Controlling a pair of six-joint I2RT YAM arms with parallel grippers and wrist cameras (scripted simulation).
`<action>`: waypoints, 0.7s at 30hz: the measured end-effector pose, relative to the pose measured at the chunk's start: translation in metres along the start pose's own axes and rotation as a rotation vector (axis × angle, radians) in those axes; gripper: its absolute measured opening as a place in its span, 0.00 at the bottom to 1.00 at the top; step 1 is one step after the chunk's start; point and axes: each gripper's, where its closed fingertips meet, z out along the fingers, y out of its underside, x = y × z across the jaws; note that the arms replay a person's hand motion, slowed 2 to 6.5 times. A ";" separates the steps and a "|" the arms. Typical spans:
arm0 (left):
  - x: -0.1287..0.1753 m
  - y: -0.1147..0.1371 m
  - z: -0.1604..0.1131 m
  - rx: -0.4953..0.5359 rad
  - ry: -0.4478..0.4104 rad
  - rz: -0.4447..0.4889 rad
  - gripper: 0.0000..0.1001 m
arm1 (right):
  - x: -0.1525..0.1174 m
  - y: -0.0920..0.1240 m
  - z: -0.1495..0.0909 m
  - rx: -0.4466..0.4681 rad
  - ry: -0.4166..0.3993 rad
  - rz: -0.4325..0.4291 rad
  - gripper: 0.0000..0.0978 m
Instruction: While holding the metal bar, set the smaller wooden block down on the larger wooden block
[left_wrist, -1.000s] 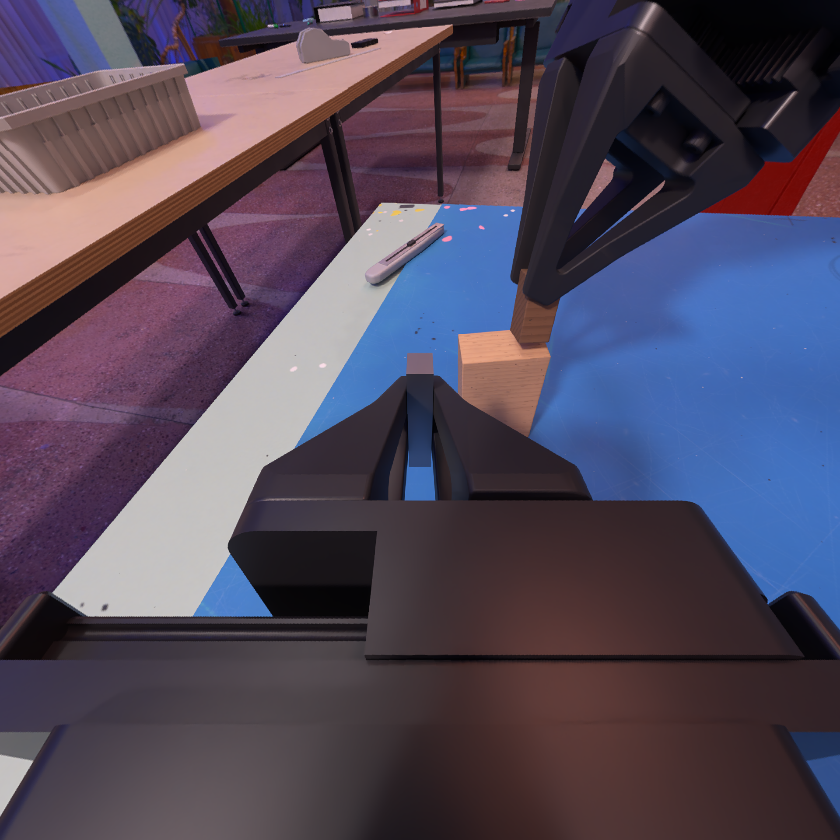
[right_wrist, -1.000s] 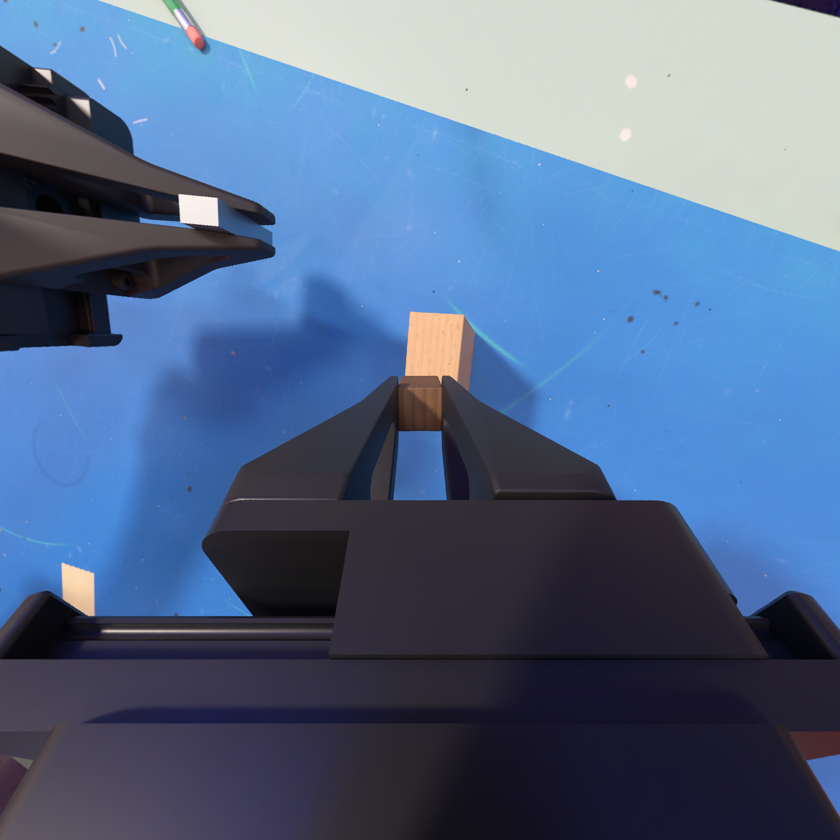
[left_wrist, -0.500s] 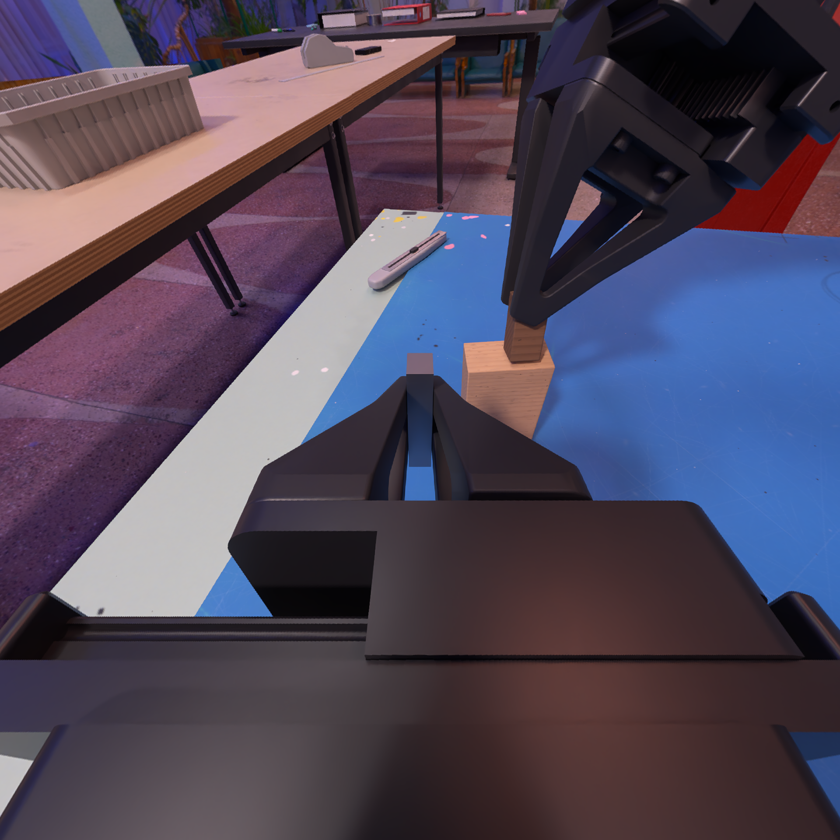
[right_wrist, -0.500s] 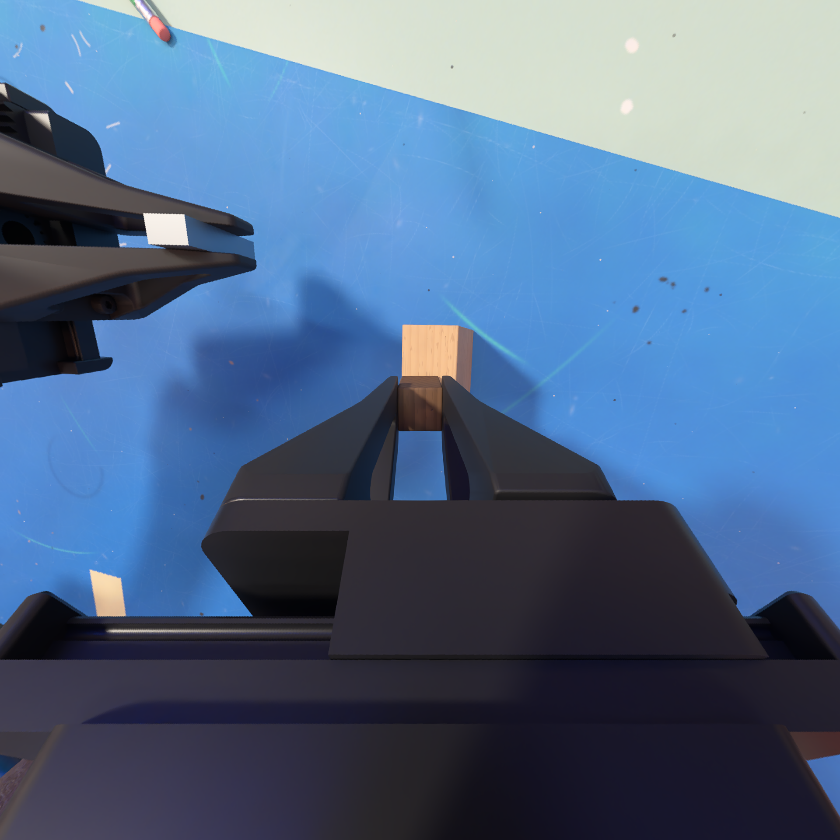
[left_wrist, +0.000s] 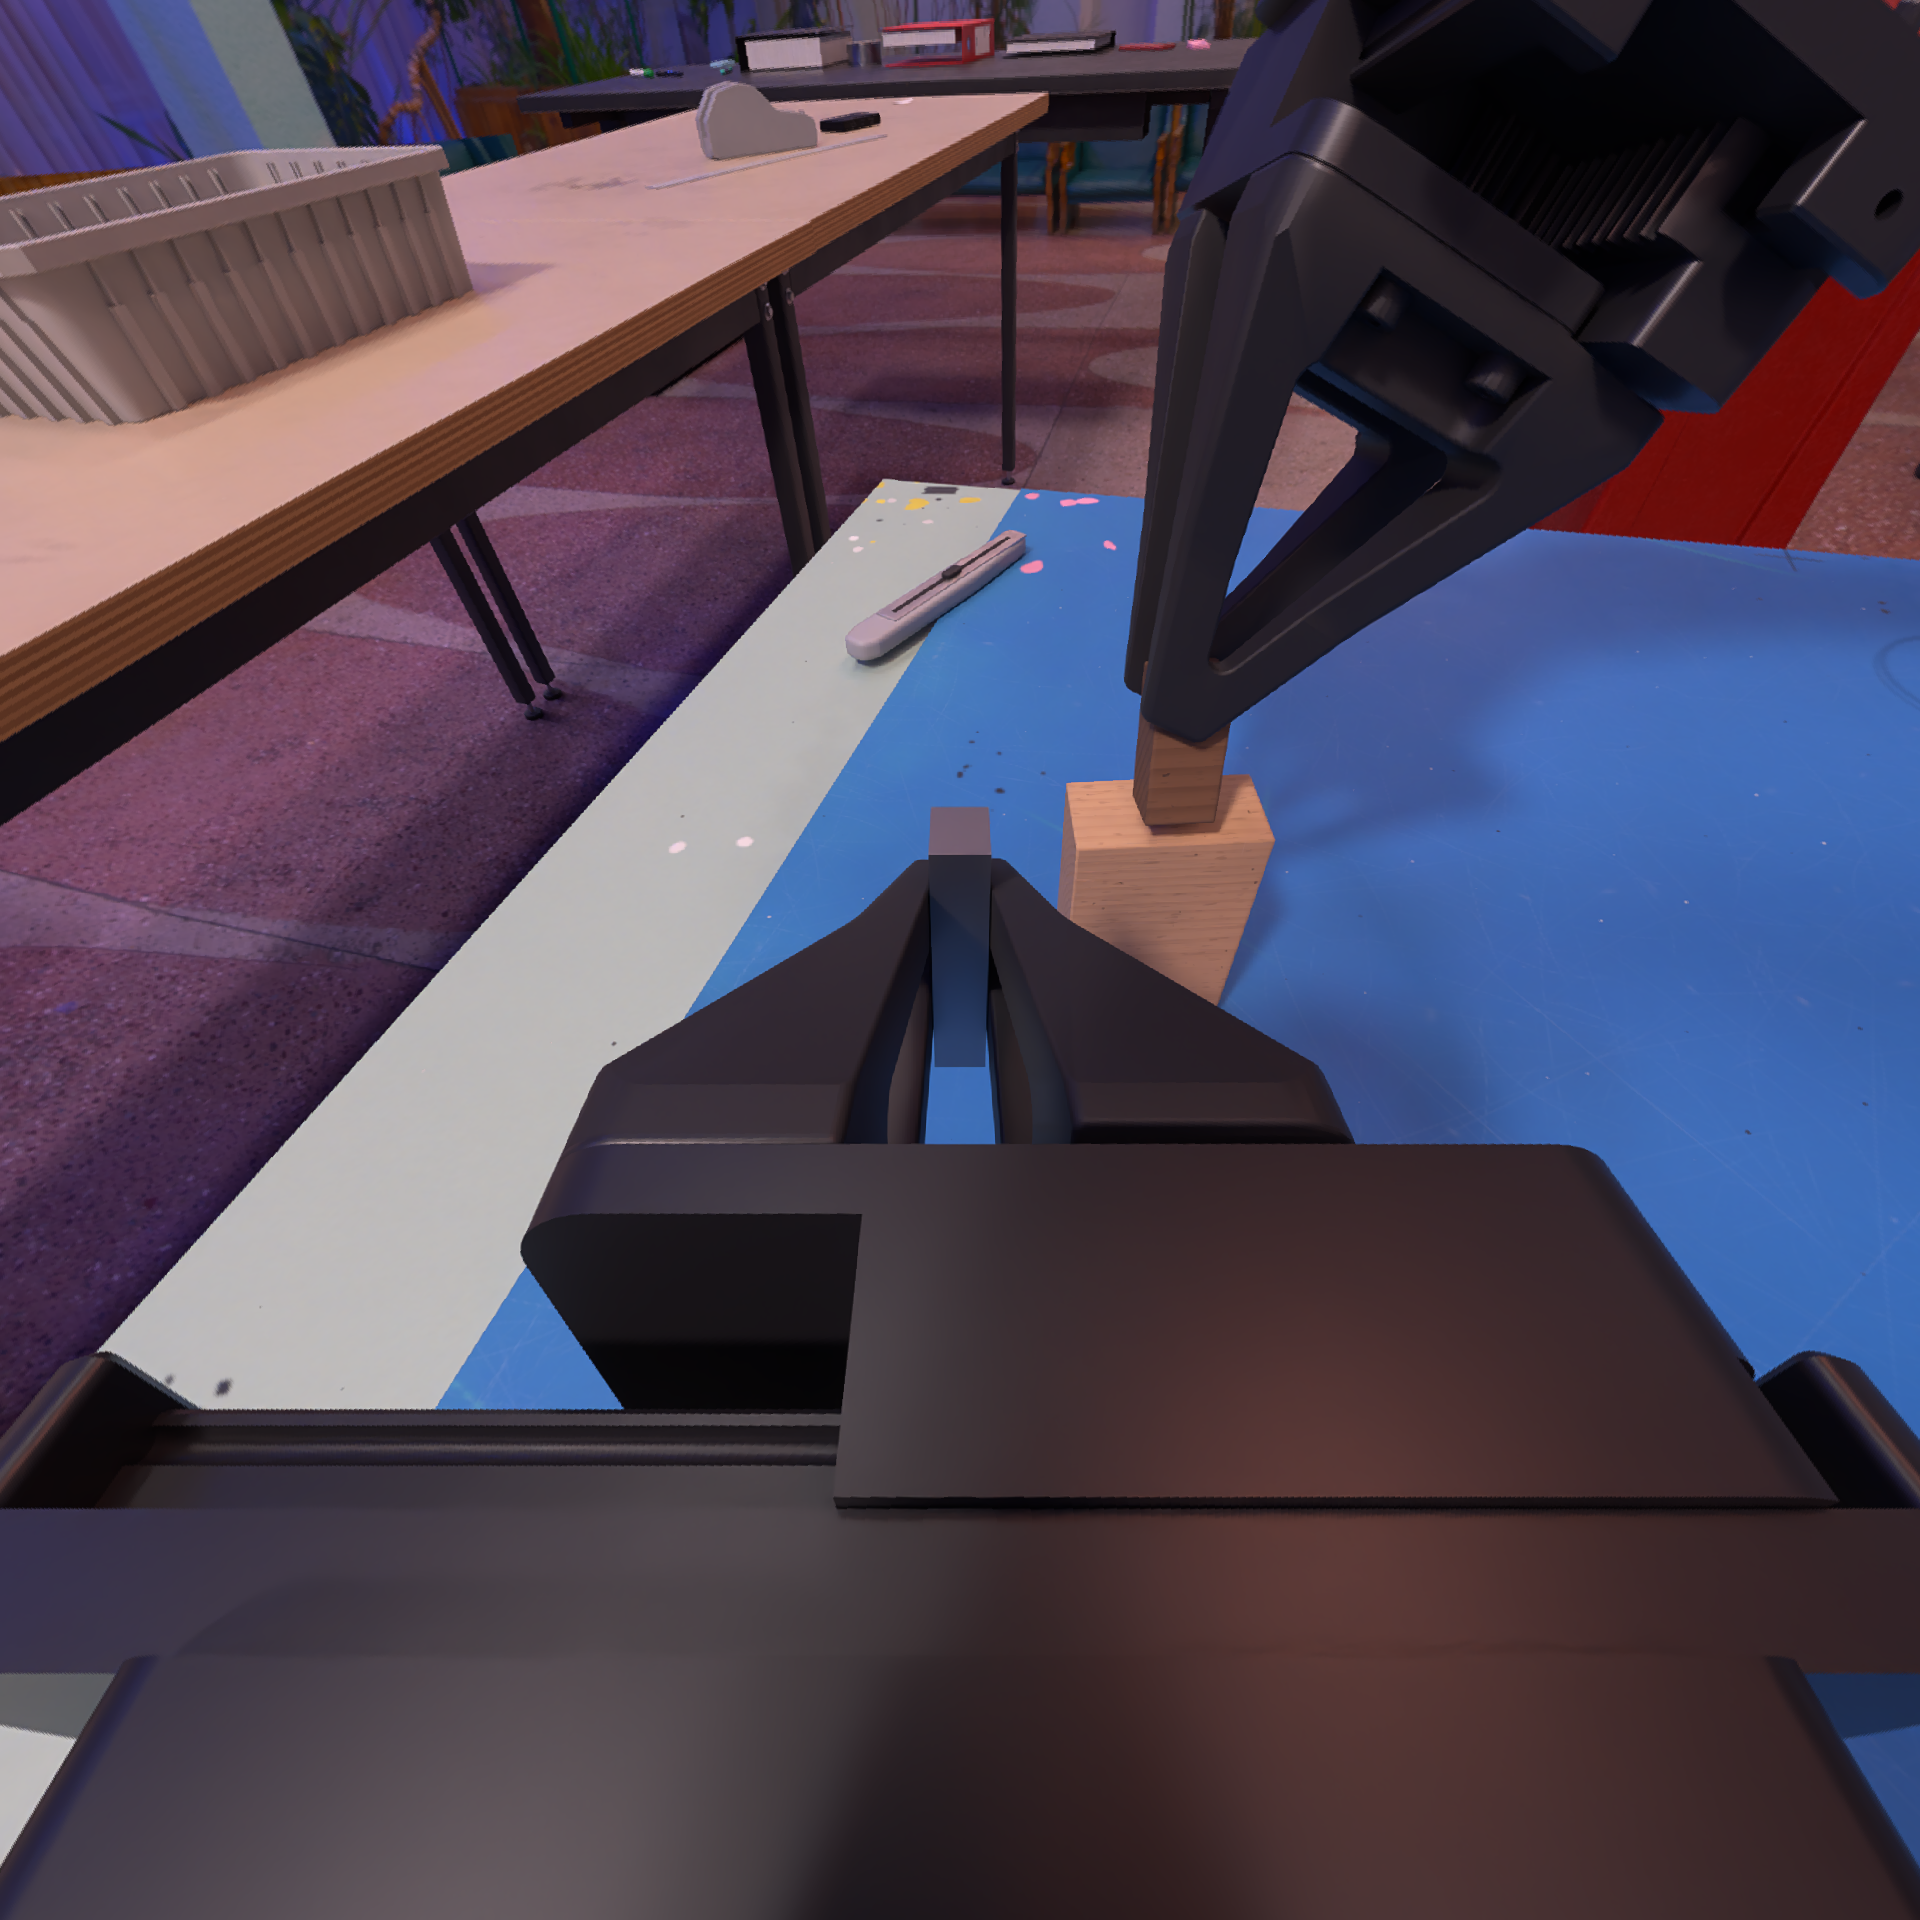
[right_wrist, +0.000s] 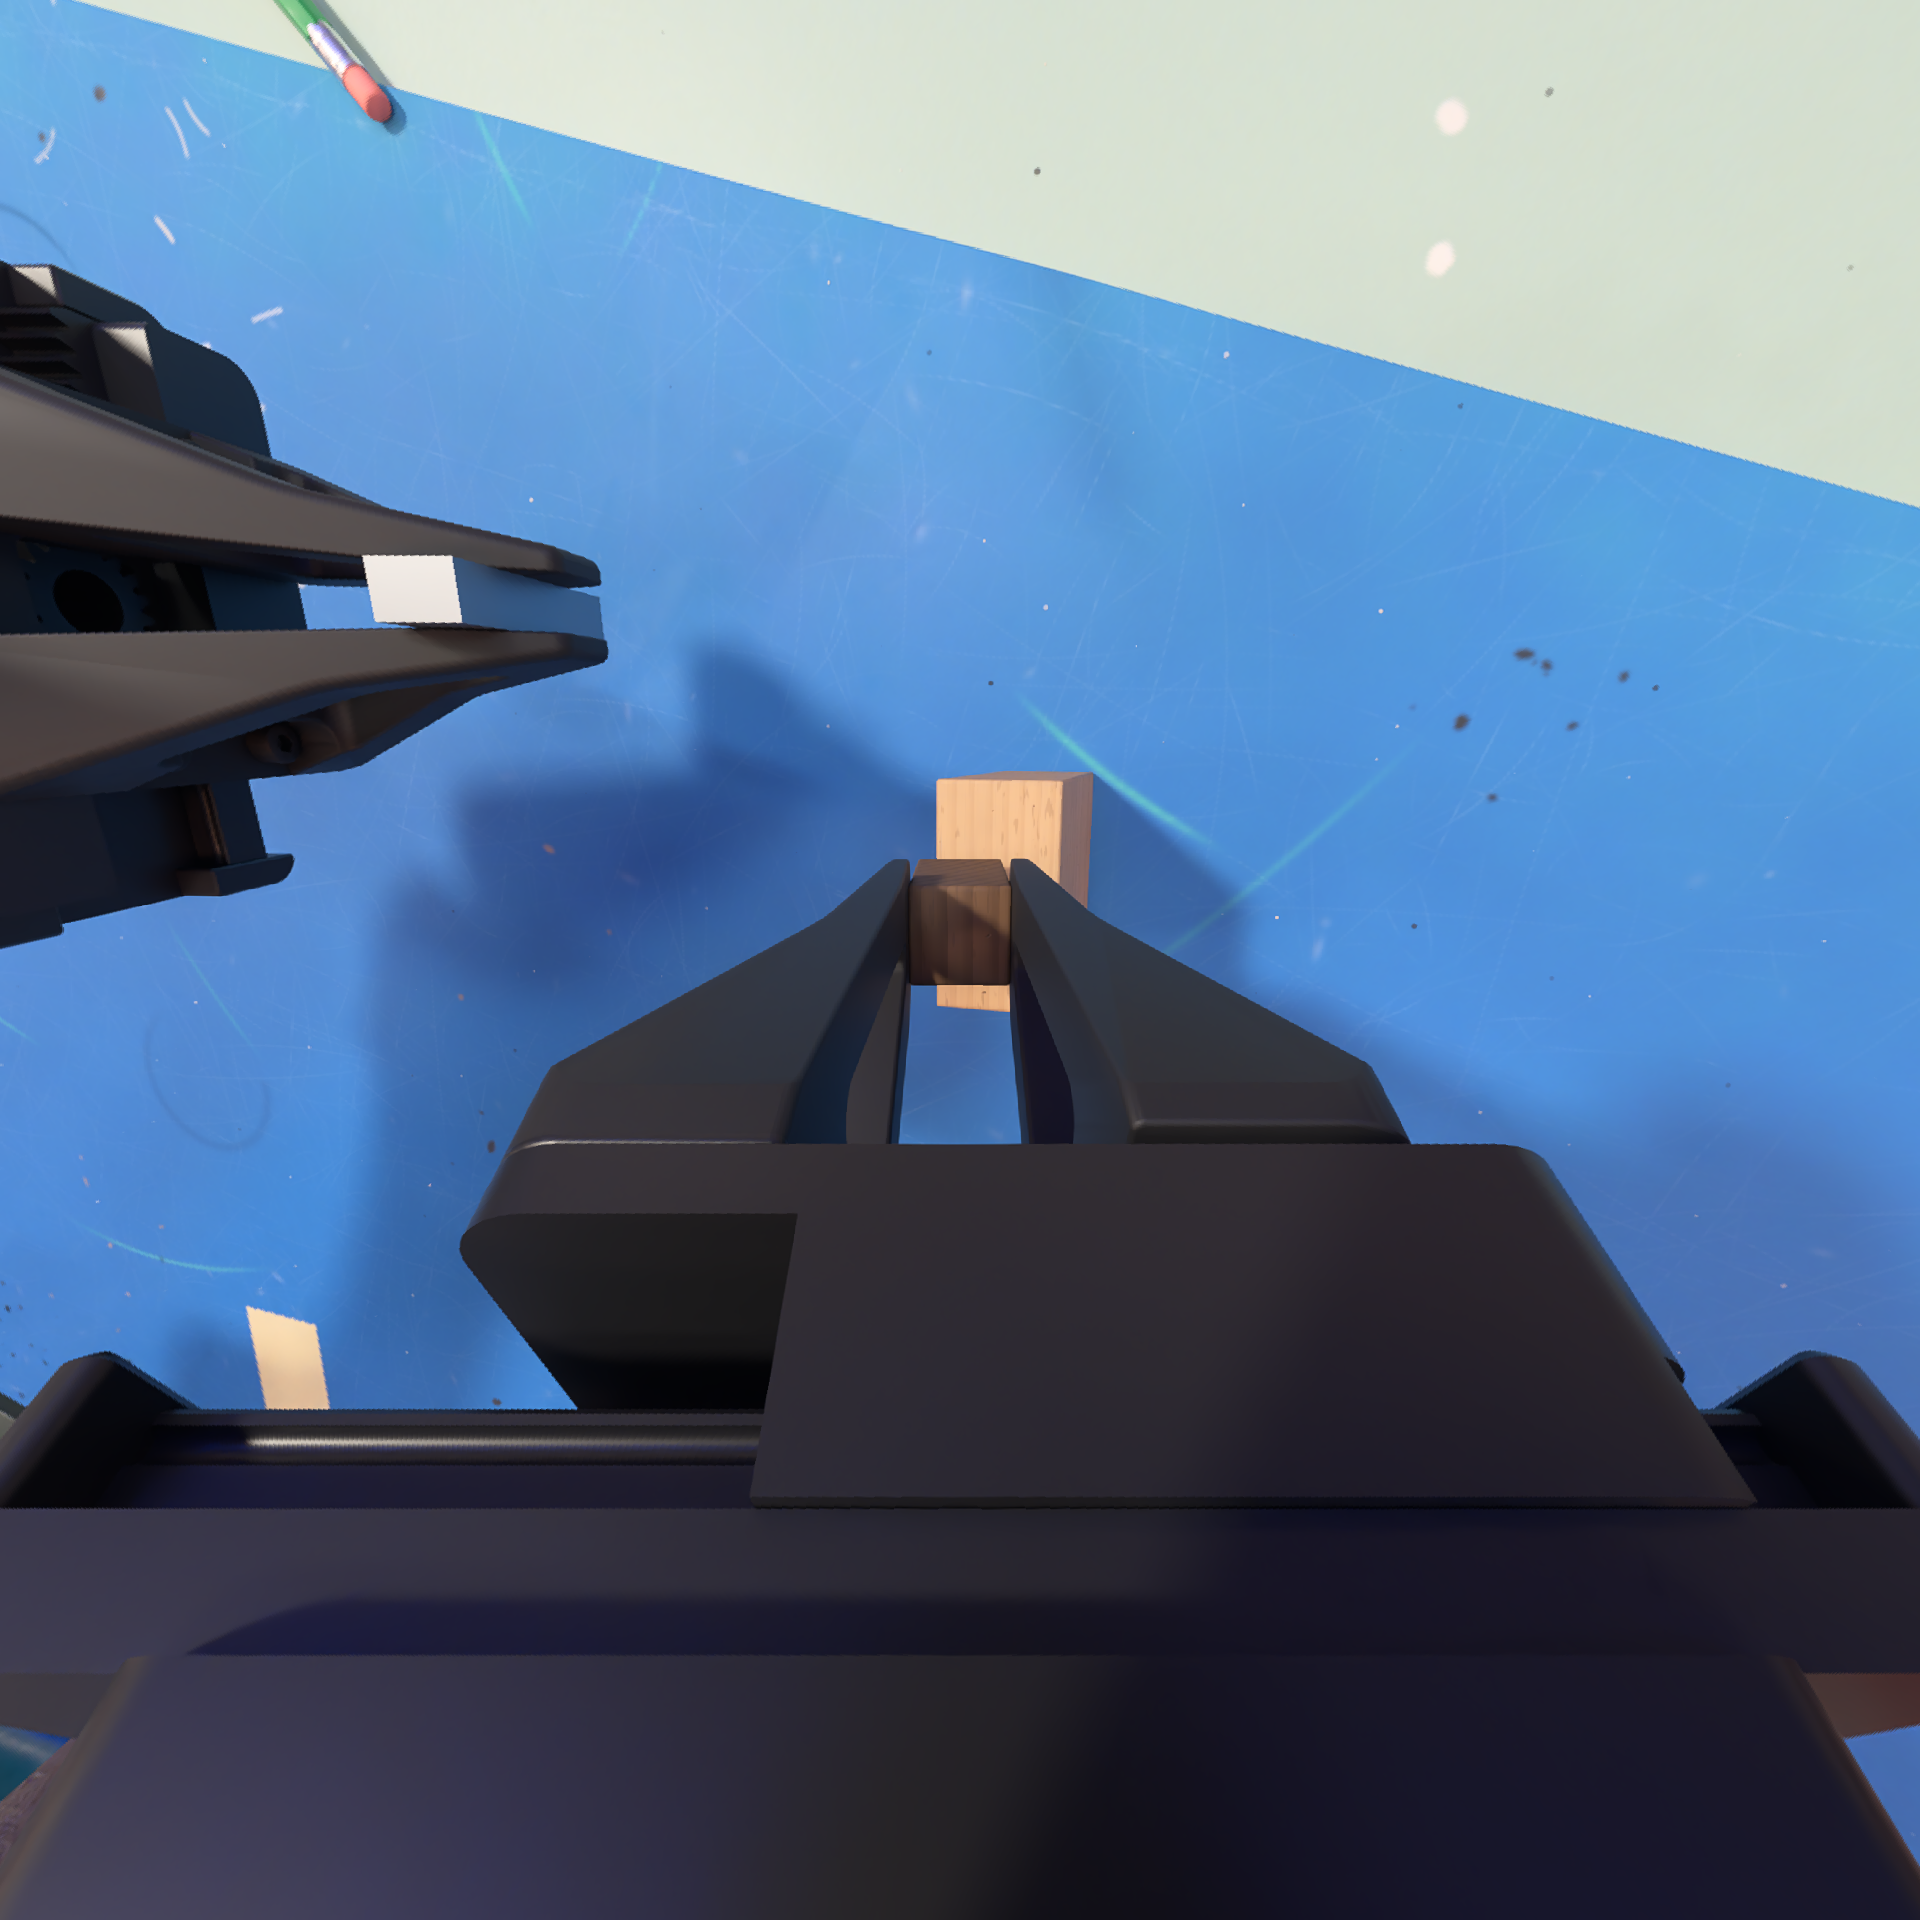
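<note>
right pincer clamped on smaller wooden block, held upright | directly atop larger wooden block, apparently touching | left pincer clamped on metal bar, well away from larger block

Both grippers, left and right, clamped, fingers close.

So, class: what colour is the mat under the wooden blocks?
Blue mat, scuffed and speckled; the right wrist view shows it best.

Smaller block atop larger block
</note>
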 end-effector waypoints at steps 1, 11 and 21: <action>0.000 0.000 0.000 0.000 0.000 -0.001 0.08 | 0.000 0.000 0.000 0.000 0.000 0.001 0.16; -0.001 -0.002 -0.001 0.008 0.001 -0.012 0.08 | -0.002 0.002 0.002 0.001 -0.012 0.010 0.35; -0.003 -0.006 -0.002 0.023 0.013 -0.047 0.08 | -0.008 0.001 -0.001 0.027 -0.058 0.018 0.39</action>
